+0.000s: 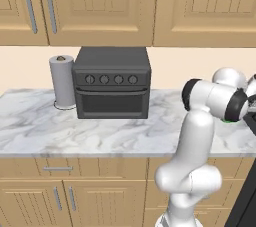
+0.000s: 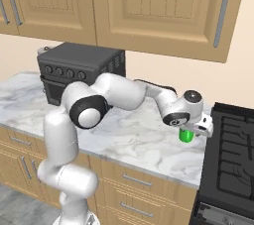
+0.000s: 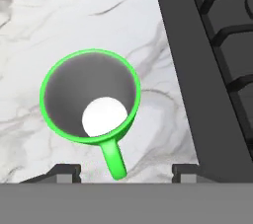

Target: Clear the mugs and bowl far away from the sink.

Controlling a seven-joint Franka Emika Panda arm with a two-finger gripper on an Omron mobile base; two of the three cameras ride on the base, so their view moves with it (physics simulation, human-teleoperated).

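The gripper (image 3: 126,169) hangs over a green mug (image 3: 90,98) with its fingers spread to either side of the handle, gripping nothing. The mug stands upright on the marble counter (image 2: 134,140), just beside the stove (image 2: 233,154) at the right. That looks like one mug set down; further left sits a toaster oven (image 1: 112,82) with a paper towel roll (image 1: 62,81).

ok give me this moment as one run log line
gripper: open, above green mug | mug: upright on marble counter, beside stove | held: nothing
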